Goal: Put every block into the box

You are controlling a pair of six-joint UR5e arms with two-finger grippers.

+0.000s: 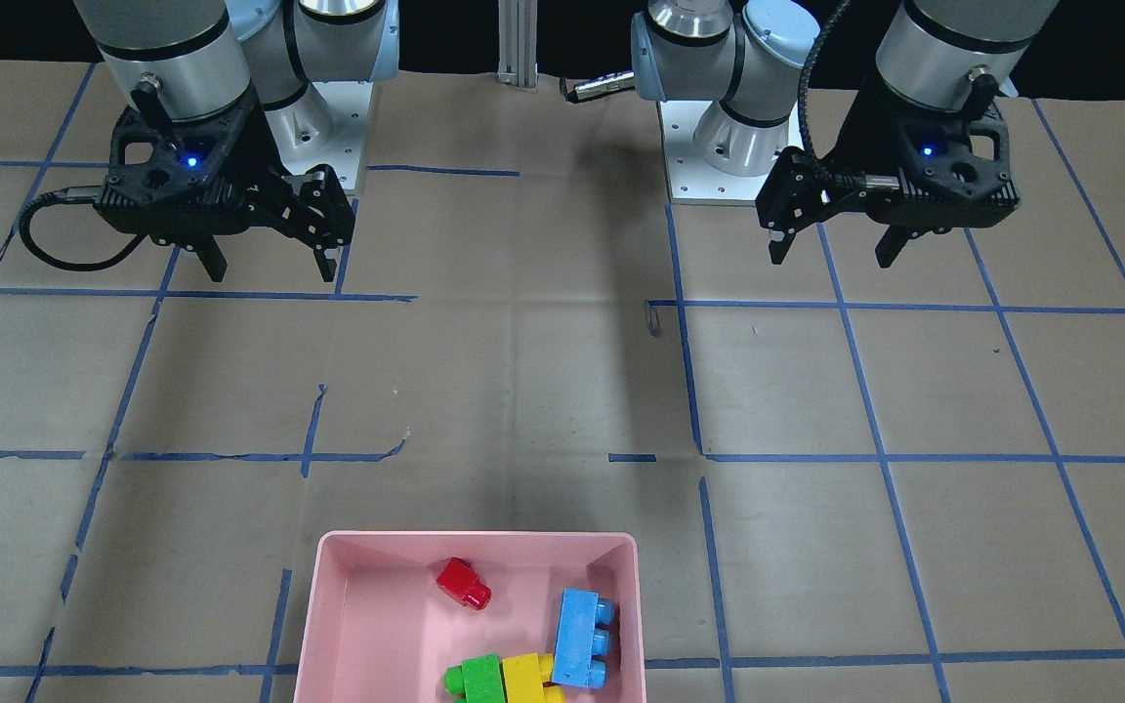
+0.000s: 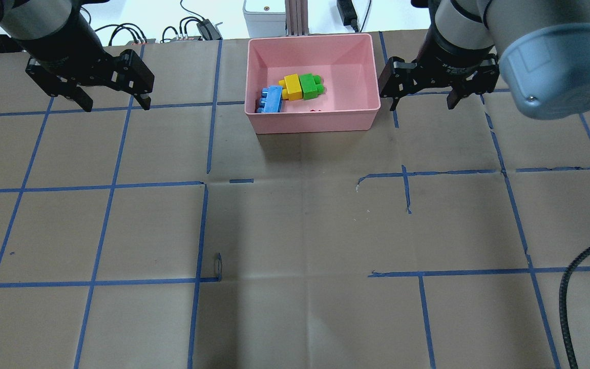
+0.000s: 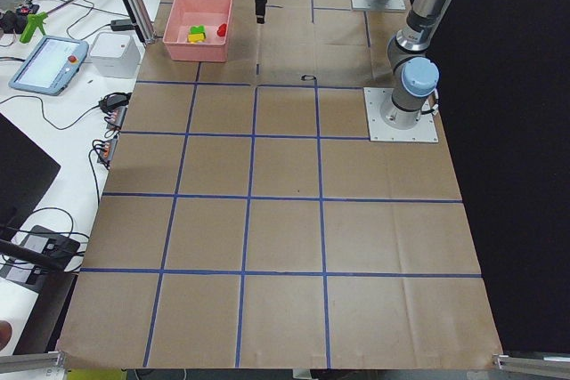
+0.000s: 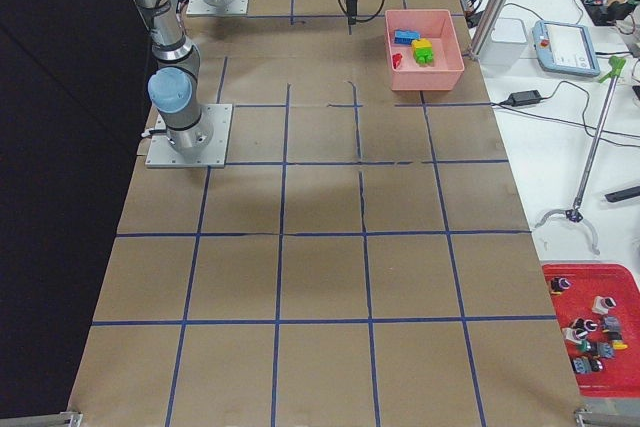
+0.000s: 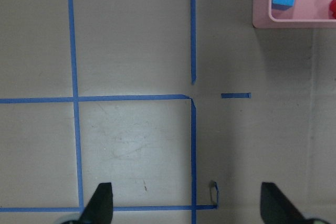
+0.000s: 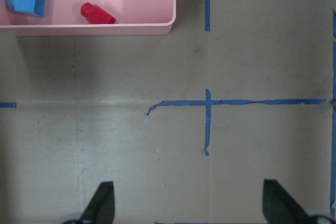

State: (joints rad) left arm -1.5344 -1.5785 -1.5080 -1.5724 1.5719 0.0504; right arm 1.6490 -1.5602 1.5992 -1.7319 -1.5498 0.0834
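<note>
Brown paper crossed by blue tape lines (image 1: 875, 457) covers the table (image 1: 562, 391). In the front view the box (image 1: 479, 536) sits at the table edge opposite the robot, about midway between the two arms, and all four blocks are in it. The red block (image 1: 463, 583) lies on its side, apart from the others. The green block (image 1: 481, 679) and yellow block (image 1: 523, 677) touch side by side, and the blue block (image 1: 579, 640) touches the yellow one. The left gripper (image 1: 832, 256) and right gripper (image 1: 271, 268) hang above the table near the bases, jaws spread wide and holding nothing

Overhead, blue, yellow and green form a touching row inside the box, and its near wall hides nearly all of the red block. Both grippers show wide-open, empty jaws

Both side views show the box small and far off, with the coloured blocks inside

The left wrist view has the jaws wide apart over the paper, with a box corner and the blue block at upper right

The right wrist view has the jaws equally wide, with the box at upper left and all four blocks in it
</note>
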